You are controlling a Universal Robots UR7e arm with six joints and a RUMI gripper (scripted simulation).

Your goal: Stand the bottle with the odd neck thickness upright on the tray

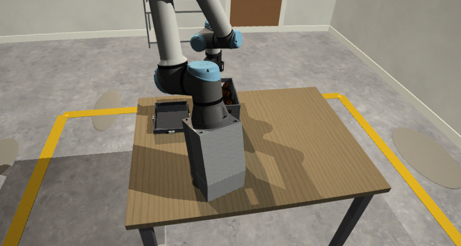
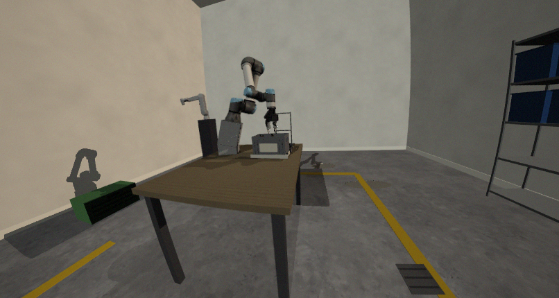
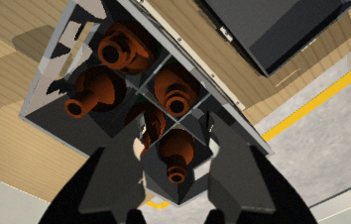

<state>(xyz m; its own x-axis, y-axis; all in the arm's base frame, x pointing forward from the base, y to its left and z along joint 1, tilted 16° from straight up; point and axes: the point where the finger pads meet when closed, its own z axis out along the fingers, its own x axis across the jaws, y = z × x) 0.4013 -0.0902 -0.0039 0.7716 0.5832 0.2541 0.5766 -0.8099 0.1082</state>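
Observation:
The grey crate (image 1: pixel 235 112) (image 2: pixel 256 147) (image 3: pixel 61 122) holds brown bottles, seen from above in the wrist view: one at the top (image 3: pixel 135 50), one at the left (image 3: pixel 102 88), one right of centre (image 3: pixel 175 84), one partly hidden by the left finger (image 3: pixel 155 118), and one low in the middle (image 3: pixel 177 144). I cannot tell which neck differs. My gripper (image 2: pixel 272 130) (image 3: pixel 176 112) is partly open and empty above the crate; the low middle bottle shows below and between its fingers. The dark tray (image 1: pixel 164 131) (image 3: pixel 285 30) lies beside the crate, with no bottle visible on it.
The arm's grey pedestal (image 1: pixel 222 160) stands on the wooden table (image 1: pixel 290 121) (image 2: pixel 218 182) and hides part of the crate in the top view. A pale strip (image 2: pixel 270 156) (image 3: pixel 195 58) runs along the crate's base. Thin dividers separate the bottles.

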